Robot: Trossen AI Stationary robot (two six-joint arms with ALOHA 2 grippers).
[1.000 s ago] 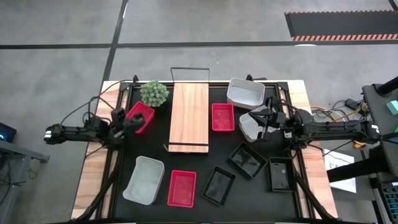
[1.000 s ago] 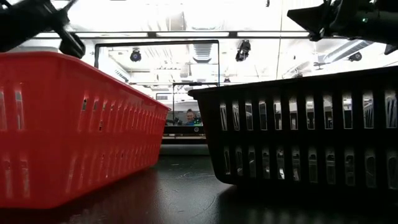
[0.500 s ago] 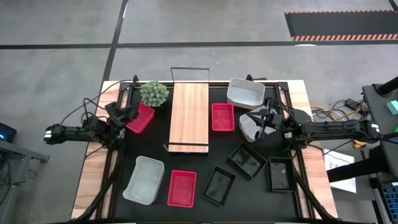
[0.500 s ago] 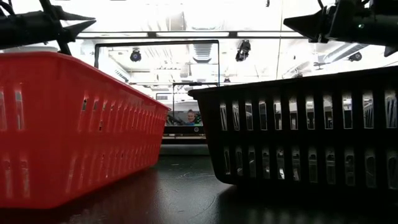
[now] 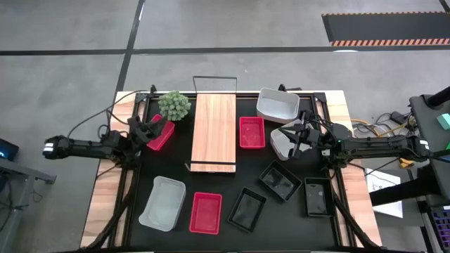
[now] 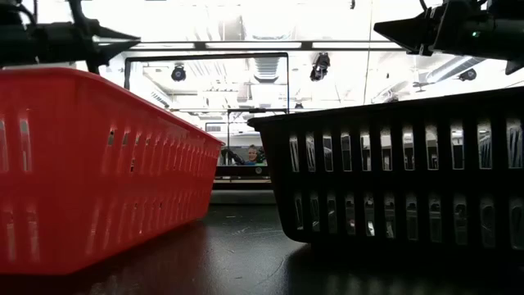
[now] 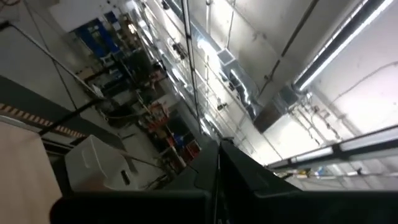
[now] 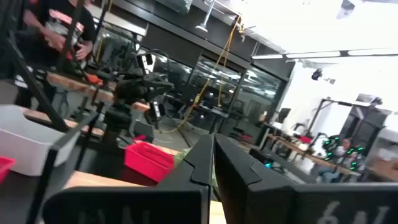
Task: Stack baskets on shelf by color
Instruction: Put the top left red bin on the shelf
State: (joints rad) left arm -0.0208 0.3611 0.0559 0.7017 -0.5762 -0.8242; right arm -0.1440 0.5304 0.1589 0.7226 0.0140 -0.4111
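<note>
The shelf, a light wood plank, lies in the middle of the black table. Red baskets rest on their bottoms beside the plant, right of the shelf and near the front. White baskets sit at the far right, under my right gripper and at the near left. Three black baskets stand at the near right. My left gripper hovers shut above the left red basket. My right gripper hovers shut above a white basket. Both hold nothing.
A green ball-shaped plant stands at the shelf's far left corner. A thin wire frame rises at the shelf's far end. In the low view, a red basket and a black basket fill the foreground. Bare tabletop lies around the shelf's near end.
My left gripper has turned at the wrist and tipped down: its shut fingers slanted up over the red basket and now point about level, toward the table's right. It has kept shut. The baskets have stayed where they were.
</note>
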